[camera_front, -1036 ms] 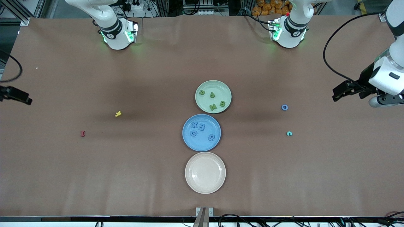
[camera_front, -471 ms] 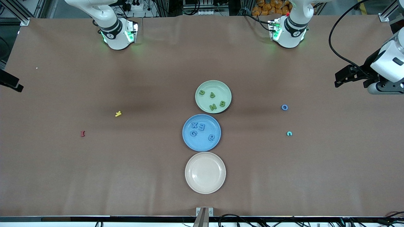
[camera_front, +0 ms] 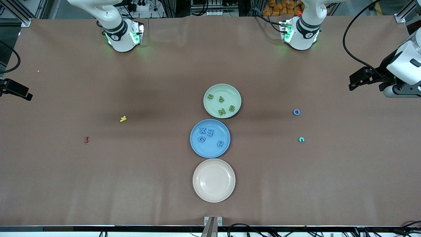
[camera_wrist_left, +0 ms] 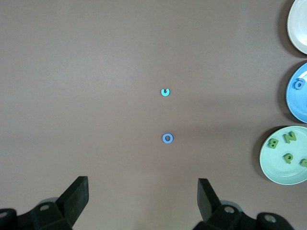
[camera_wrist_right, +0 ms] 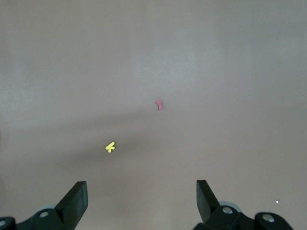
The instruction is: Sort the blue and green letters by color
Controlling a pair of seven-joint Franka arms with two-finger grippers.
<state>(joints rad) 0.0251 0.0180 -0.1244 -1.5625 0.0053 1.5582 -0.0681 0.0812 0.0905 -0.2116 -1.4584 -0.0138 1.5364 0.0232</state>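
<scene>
**Sort nearly done: one blue letter loose, both arms parked wide**

Your green letters (camera_front: 222, 104) (u, P, N, B) lie in the green plate (camera_front: 235, 93); four blue letters (camera_front: 207, 134) lie in the blue plate (camera_front: 197, 148) just nearer the front camera. The beige plate (camera_front: 213, 194), nearest, holds nothing. A blue o (camera_front: 296, 112) sits loose on the tabletop (camera_front: 148, 184) toward the left arm's end, a teal letter (camera_front: 301, 139) nearer the camera beside it. Judgement: that o is probably what's left.

The left gripper (camera_wrist_left: 143, 203) hangs high over its end of the tabletop, jaws wide apart, empty; its wrist view lines the o up between them. The right gripper (camera_wrist_right: 142, 203), likewise spread and empty, waits over its own end; its wrist view shows the jaws, above a yellow letter (camera_wrist_right: 110, 147) and a dark red letter (camera_wrist_right: 160, 105).
</scene>
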